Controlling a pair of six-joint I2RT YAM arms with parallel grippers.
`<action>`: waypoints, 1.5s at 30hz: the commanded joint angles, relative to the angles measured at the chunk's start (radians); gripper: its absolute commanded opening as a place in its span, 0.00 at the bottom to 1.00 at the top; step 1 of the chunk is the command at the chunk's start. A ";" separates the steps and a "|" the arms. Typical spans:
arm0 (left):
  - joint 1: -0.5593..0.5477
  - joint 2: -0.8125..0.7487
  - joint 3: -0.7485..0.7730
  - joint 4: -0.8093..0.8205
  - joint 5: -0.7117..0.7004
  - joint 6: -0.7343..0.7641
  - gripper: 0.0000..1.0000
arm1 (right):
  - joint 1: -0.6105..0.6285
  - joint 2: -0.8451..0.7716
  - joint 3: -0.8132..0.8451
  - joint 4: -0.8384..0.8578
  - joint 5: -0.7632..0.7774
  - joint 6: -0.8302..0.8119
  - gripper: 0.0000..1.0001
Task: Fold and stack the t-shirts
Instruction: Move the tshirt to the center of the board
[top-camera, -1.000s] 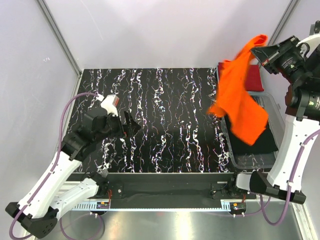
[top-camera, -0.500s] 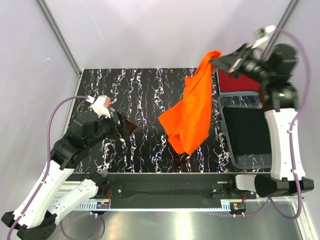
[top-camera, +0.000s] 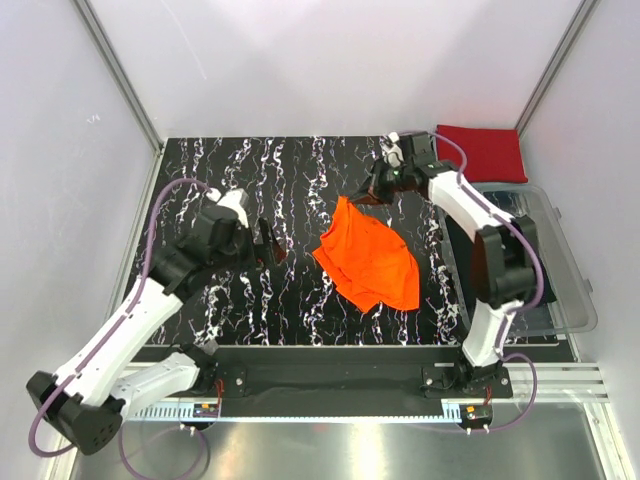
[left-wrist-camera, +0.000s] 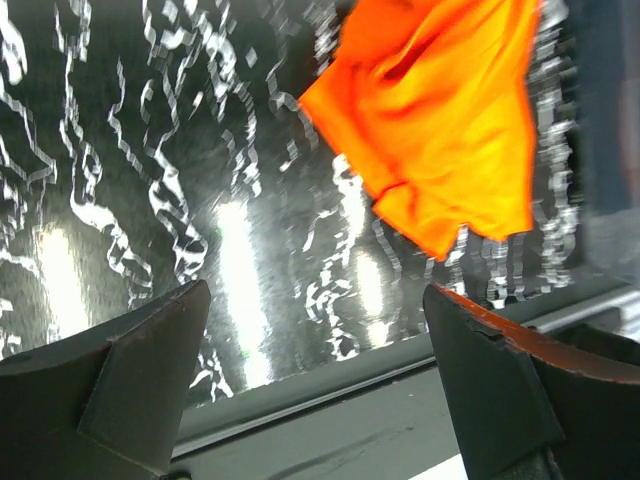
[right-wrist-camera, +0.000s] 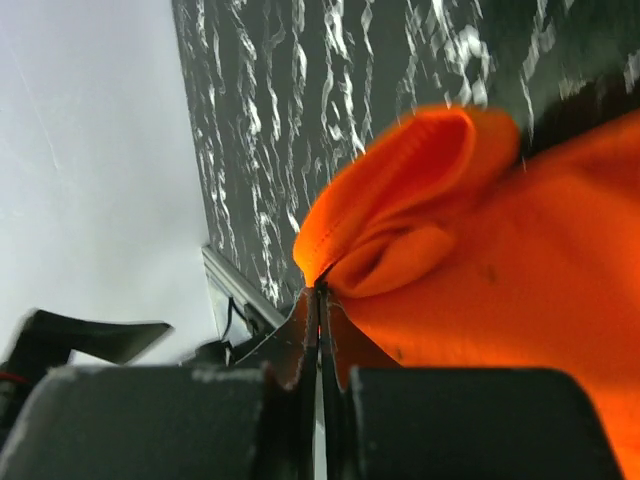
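Observation:
The bright orange t-shirt (top-camera: 368, 258) lies crumpled on the black marbled table (top-camera: 300, 170), right of centre. It also shows in the left wrist view (left-wrist-camera: 440, 120) and the right wrist view (right-wrist-camera: 480, 230). My right gripper (top-camera: 362, 197) is well above the table at the shirt's far edge, shut on a fold of the orange cloth (right-wrist-camera: 322, 282). My left gripper (top-camera: 272, 243) hovers left of the shirt, open and empty, jaws wide apart (left-wrist-camera: 315, 380). The deep red t-shirt (top-camera: 488, 152) lies folded at the far right corner.
A clear plastic bin (top-camera: 535, 260) stands at the table's right side, with my right arm reaching across it. The table's front edge rail (left-wrist-camera: 330, 400) runs below my left gripper. Grey walls enclose the table on three sides.
My right gripper swung the orange t-shirt from above the bin leftward and down onto the table, where it now lies. My left gripper barely moved.

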 joint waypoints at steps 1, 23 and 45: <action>0.016 0.028 -0.010 0.031 -0.055 -0.038 0.93 | 0.029 0.071 0.231 0.093 -0.082 -0.031 0.00; 0.067 -0.154 0.088 0.004 -0.104 -0.007 0.91 | 0.249 -0.315 0.097 0.098 -0.014 0.018 0.00; 0.061 0.076 -0.215 0.203 0.137 -0.050 0.72 | 0.045 0.454 0.496 0.100 0.143 0.283 0.39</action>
